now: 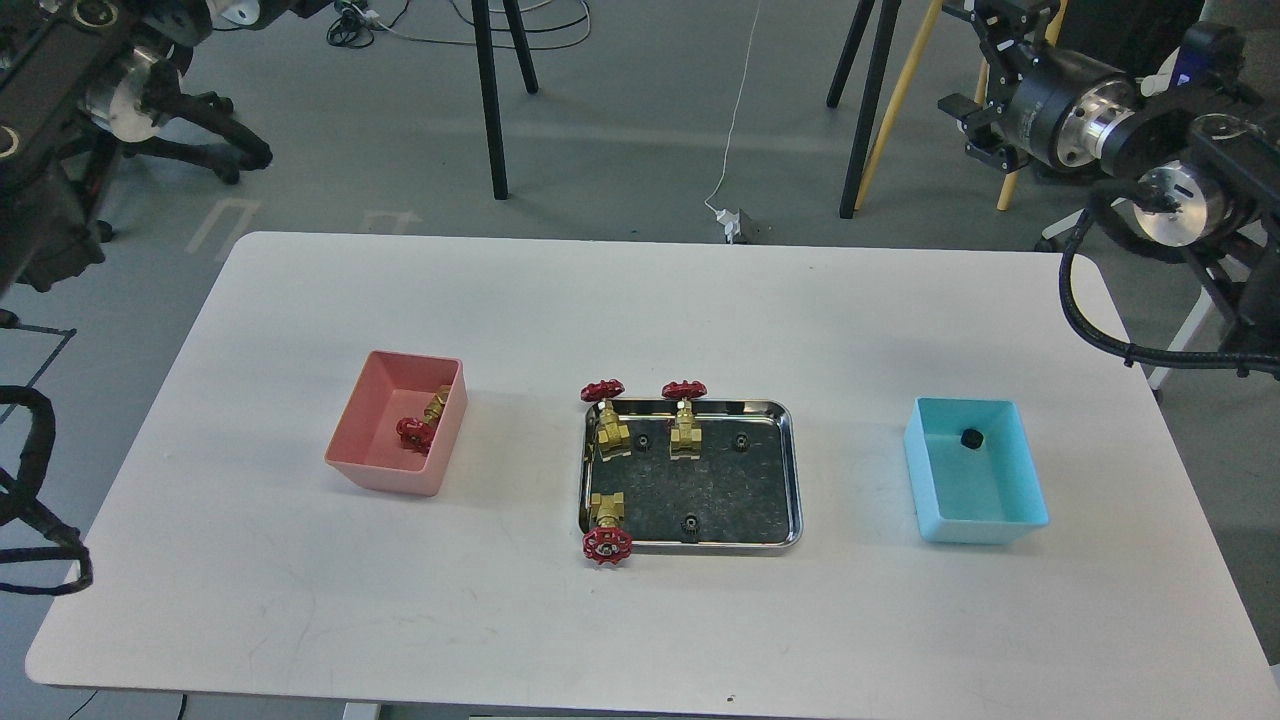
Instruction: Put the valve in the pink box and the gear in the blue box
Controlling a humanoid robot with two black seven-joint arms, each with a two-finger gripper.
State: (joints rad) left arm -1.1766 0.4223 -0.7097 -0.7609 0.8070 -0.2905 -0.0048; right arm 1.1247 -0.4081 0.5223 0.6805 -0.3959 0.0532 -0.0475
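Note:
The pink box (385,476) stands left of centre with one valve (418,428) lying in it. The blue box (985,527) stands at the right with one black gear (970,438) in it. Three more valves (608,417) are at the steel tray (796,470), one (606,530) leaning over its front left rim. Three gears (689,524) lie in the tray. My right gripper (968,95) is raised high at the top right, beyond the table, seen dark and from the side. My left arm (95,70) is raised at the top left; its gripper end (262,8) is cut by the top edge.
The white table (640,620) carries only the two boxes and the tray. Beyond its far edge are stand legs (490,100), wooden legs (895,110), cables, and a white chair (1150,190) at the right.

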